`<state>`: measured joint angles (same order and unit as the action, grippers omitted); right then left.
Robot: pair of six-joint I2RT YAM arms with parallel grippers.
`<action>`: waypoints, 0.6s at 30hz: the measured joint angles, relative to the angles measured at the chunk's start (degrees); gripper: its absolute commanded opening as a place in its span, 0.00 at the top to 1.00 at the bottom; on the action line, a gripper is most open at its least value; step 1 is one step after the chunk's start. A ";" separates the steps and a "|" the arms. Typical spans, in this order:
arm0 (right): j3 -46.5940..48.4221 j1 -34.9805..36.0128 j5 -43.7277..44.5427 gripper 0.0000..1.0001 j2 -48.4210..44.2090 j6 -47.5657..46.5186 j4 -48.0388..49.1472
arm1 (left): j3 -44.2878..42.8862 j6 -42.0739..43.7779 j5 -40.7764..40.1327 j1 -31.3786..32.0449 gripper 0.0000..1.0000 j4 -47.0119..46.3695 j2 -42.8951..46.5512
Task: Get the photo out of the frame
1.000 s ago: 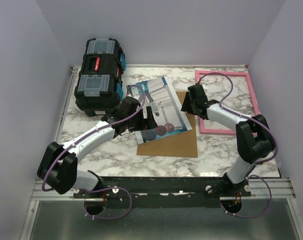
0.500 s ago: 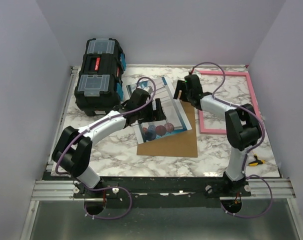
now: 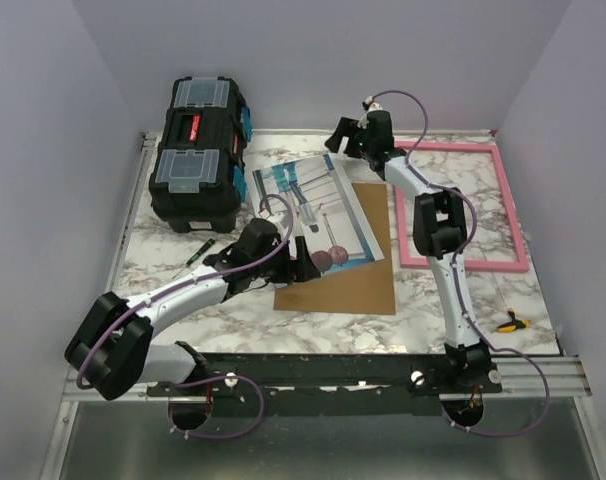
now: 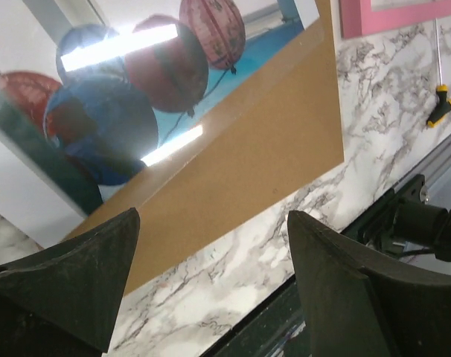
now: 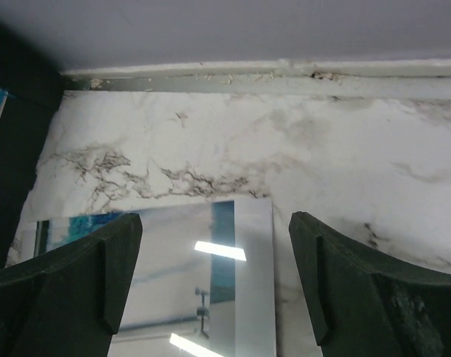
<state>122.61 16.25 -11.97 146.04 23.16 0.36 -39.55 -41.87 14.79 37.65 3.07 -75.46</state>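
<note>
Your left fingers [image 4: 69, 290] are spread wide with nothing between them. They hang low over the near end of the glossy rectangular photo with red and blue balls [image 4: 136, 89], where it overlaps the plain brown backing board [image 4: 248, 163]. Your right fingers [image 5: 62, 282] are also apart and empty, stretched over the photo's far white margin near the back wall.

The photo [image 3: 318, 205] lies flat on the marble-patterned bench [image 3: 413, 310], half on the board, just left of the thin pink rectangular frame [image 3: 463, 262] and wholly out of it. The job looks done, so the risk is in undoing it:

- If the left fingers dip or close here, they may crease the print's corner. They may also slide it off the smooth board.
- The right arm is reaching at nearly full stretch across the frame's left rail. A careless pull home could let the forearm or its purple cable snag that rail and shove the frame into the photo.

A second ago the left fingers sat further up the photo, near its middle. They have since drawn back toward you to the ball end. The right fingers were over the board's far corner beside the frame and have swung out to the rear edge, spreading wider on the way. The photo, board, frame and black plastic toolbox [image 3: 198, 150] have not shifted.
</note>
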 measured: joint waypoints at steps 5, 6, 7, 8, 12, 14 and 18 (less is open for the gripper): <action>17.27 0.98 -1.33 0.03 12.22 3.21 0.44 | 6.73 -1.07 0.90 1.62 0.18 -1.01 6.23; 19.54 1.25 -1.16 0.02 14.01 3.93 0.63 | 7.56 -1.27 0.92 2.01 0.18 -0.90 7.06; 21.24 1.53 -0.72 0.02 15.45 4.48 0.92 | 8.61 -1.49 0.94 2.34 0.17 -0.83 8.22; 22.25 1.84 -0.31 0.02 16.48 5.16 1.14 | 9.40 -1.73 0.94 2.64 0.17 -0.59 9.29; 23.37 3.54 1.57 0.02 18.34 6.62 1.18 | 10.40 -2.45 0.94 3.39 0.15 0.50 12.92; 23.39 4.57 2.54 0.03 18.32 6.40 0.48 | 10.40 -2.86 0.94 3.93 0.15 0.48 13.84; 23.34 6.47 6.14 0.04 17.88 4.33 -1.27 | 10.58 -4.00 0.96 5.55 0.15 0.35 14.19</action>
<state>145.95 22.72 -5.82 163.92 27.49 -0.91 -28.97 -45.87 15.75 43.20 3.42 -61.28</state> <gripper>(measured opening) 0.970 0.843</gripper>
